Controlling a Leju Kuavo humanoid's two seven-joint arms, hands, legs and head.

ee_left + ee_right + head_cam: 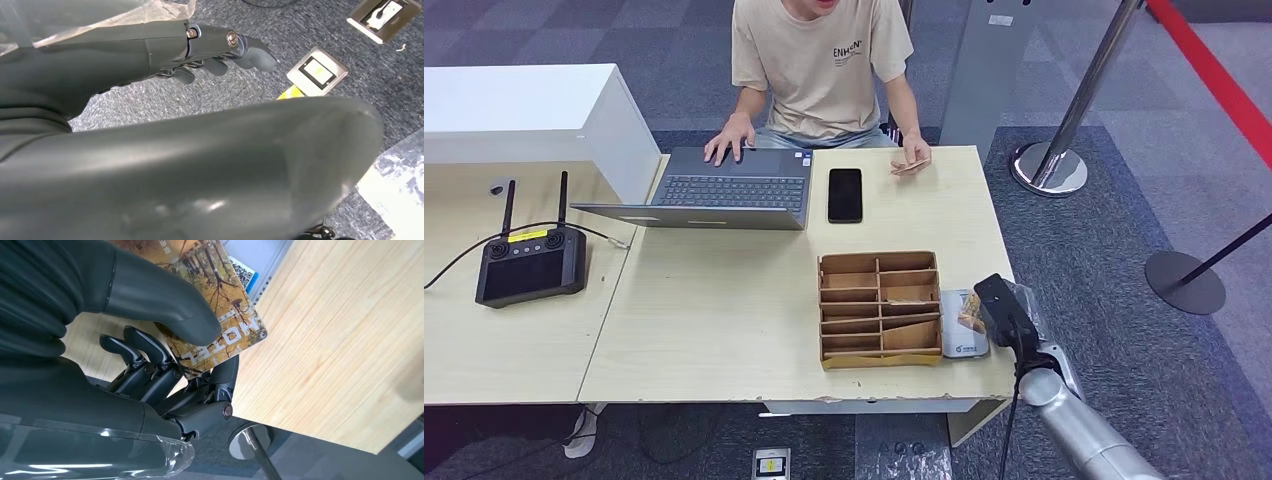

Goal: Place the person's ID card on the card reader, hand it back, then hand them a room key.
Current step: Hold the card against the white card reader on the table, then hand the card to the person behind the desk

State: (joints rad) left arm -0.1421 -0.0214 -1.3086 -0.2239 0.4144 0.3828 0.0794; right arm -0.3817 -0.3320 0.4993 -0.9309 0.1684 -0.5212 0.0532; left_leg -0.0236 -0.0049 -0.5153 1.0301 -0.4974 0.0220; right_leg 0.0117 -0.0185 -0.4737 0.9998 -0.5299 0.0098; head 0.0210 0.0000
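Right hand: I have it pinching the room key beside the divided box, ready for handover; left hand curled, holding nothing.

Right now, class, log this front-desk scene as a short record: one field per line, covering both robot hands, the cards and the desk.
right hand: pinches a hotel card between thumb and fingers, near the desk's right edge
left hand: hangs over carpet, fingers curled, holds nothing
person's hand: holds a small card at the far desk edge
divided box: beside the right hand
desk: laptop, phone
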